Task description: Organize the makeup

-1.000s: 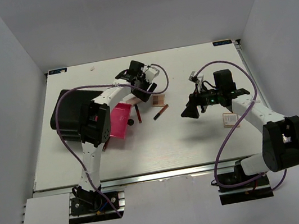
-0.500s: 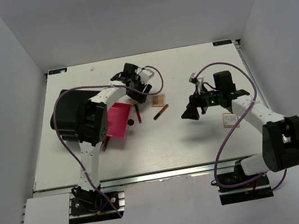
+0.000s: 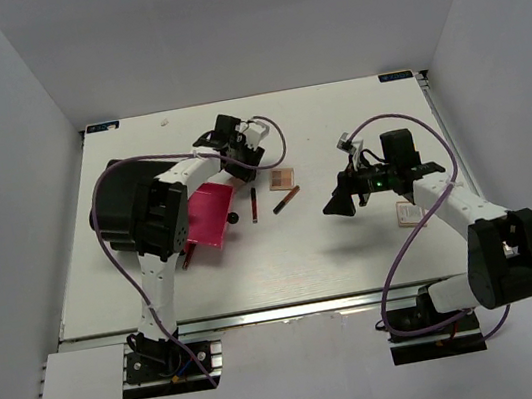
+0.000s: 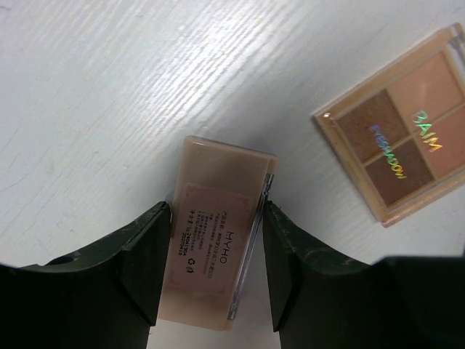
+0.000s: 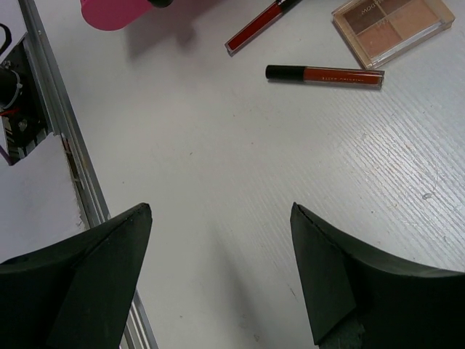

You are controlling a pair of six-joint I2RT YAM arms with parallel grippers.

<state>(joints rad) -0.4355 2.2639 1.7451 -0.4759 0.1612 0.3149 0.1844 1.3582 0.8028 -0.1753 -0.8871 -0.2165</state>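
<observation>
The biggest thing is the black box (image 3: 125,207) on the left side of the table (image 3: 336,128). A pink drawer (image 3: 210,216) lies at its right side, tipped a bit. I think the makeup should go in there.

The left gripper (image 4: 216,218) is down on the table, just past the drawer. Its two fingers (image 4: 145,269) are close together and squeeze a beige case (image 4: 221,189) from both sides. The case lies flat on the table.

Here is what could go wrong. The case is smooth and the fingers hold only its thin edges, so it could slip out or twist when it is lifted. The fingers hold it near one end, so the far end could hang down. If it drops, it could land on the makeup near it. The drawer is tipped, so a case put in badly could slide out again.

The right gripper (image 5: 219,211) hangs above the middle of the table. It is wide open and holds nothing.

Other makeup waits on the table. A palette with four colours (image 4: 399,163) lies just beside the beige case but does not touch it. It could get bumped if the left arm swings that way. Another small palette (image 3: 408,212) lies well apart, near the right arm. A red stick with a black cap (image 5: 323,74) and a second red stick (image 5: 260,29) lie between the drawer and the right gripper. Nothing lies on the table between the right gripper and the sticks.
</observation>
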